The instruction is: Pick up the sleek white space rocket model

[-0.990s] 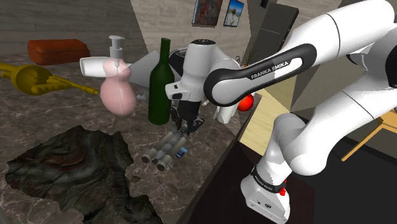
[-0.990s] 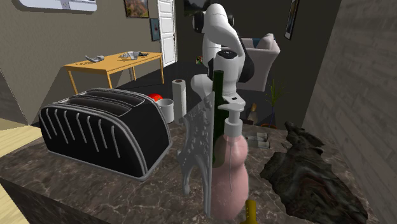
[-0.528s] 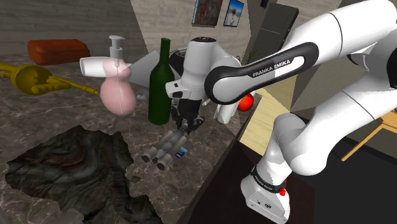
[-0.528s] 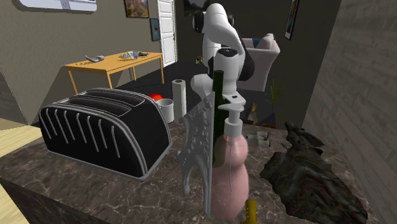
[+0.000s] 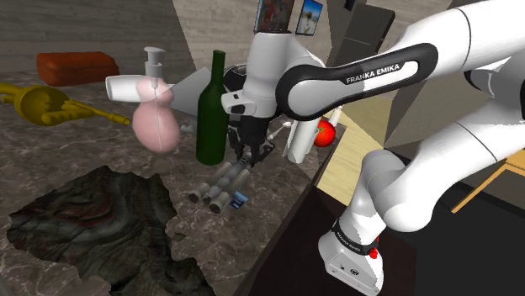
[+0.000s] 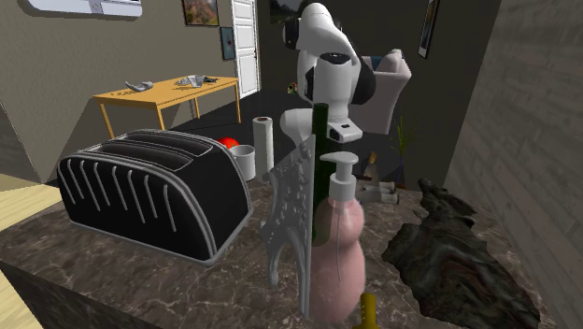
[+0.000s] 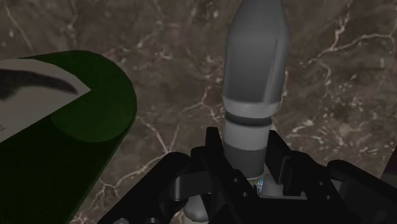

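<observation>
Above the dark marble counter (image 7: 172,44), the black gripper (image 7: 247,156) clasps a pale grey cylindrical rocket model (image 7: 254,70) beside a green bottle (image 7: 83,127).

the arm (image 5: 454,126) is made of fat, rounded, glossy white shells, joined by dark charcoal bands at the joints. across the upper middle of the shoulder view one dark band (image 5: 353,84) carries "franka emika" in small white capitals. near the lower right the white base (image 5: 349,252) widens like a collar, with small dark lettering and a red spot (image 5: 376,246) on its side. the gripper (image 5: 246,156) is all black, blocky and angular, below a white wrist with a pale bracket (image 5: 236,100). in the wrist view its fingers (image 7: 215,153) look matte and faceted
</observation>
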Motion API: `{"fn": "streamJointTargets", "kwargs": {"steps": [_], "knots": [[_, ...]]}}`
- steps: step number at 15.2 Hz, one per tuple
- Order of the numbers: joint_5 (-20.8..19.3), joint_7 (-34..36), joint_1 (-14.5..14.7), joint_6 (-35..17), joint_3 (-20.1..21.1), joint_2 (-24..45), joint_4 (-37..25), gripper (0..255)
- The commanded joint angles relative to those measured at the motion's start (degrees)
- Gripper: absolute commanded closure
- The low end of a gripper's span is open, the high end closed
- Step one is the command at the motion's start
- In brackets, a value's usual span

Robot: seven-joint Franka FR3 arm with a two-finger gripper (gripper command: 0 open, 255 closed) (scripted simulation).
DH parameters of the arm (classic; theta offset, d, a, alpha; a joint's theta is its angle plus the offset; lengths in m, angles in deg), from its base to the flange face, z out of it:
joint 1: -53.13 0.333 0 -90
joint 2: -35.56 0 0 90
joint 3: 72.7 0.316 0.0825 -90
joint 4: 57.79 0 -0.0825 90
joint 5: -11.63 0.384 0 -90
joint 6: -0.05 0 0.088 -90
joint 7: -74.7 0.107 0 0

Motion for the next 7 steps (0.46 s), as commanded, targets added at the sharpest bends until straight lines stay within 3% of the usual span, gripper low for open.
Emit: {"fn": "streamJointTargets", "kwargs": {"steps": [1,7], "knots": [[0.1,0.1,0.1,1.9,0.1,-0.5,-1.4,255],[0.2,0.0,0.1,5.4,0.1,-1.5,-3.9,255]]}}
